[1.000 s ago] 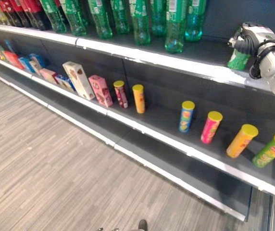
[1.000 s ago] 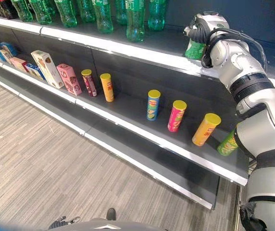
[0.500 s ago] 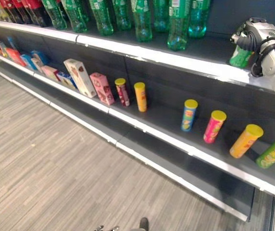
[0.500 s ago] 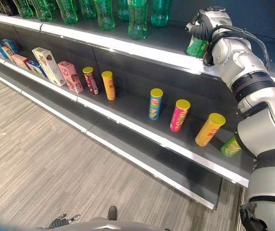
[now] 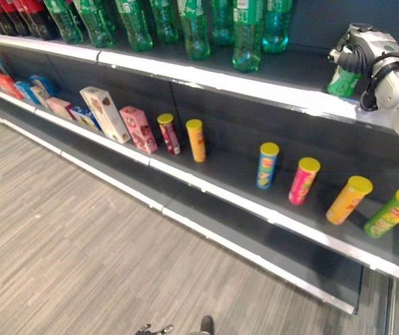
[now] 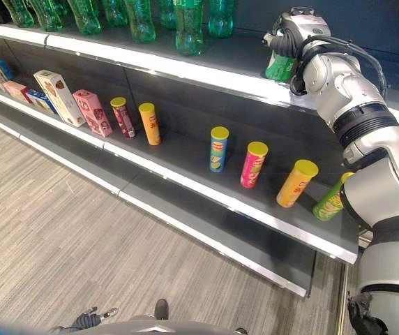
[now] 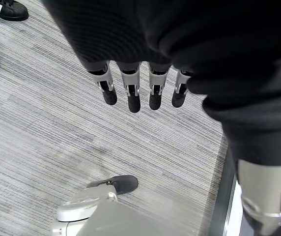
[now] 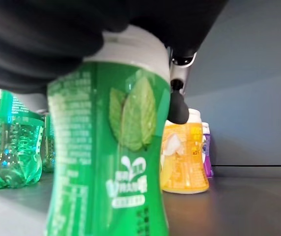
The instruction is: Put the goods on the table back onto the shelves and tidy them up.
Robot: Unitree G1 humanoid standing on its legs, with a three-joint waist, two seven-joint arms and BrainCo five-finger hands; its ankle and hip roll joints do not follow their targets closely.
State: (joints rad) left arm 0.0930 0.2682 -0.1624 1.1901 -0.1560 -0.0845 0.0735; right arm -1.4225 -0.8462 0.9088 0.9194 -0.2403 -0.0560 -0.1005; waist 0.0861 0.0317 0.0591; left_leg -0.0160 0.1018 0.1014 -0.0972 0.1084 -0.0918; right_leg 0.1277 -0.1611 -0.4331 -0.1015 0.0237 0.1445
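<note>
A small green bottle with a white cap and a mint-leaf label stands upright on the top shelf, to the right of the row of tall bottles. My right hand is at its side, fingers curled round its upper part. Up close, the green bottle is in the hand's grip, with one dark fingertip beside its shoulder. My left hand hangs over the grey floor, fingers straight, holding nothing.
Tall green soda bottles line the top shelf to the left. Several chip cans and snack boxes stand on the middle shelf. An orange bottle stands behind the green one. A person's shoes are on the floor.
The whole view has shifted a little, so the camera moved. My right hand stays on the green bottle at the same place on the top shelf.
</note>
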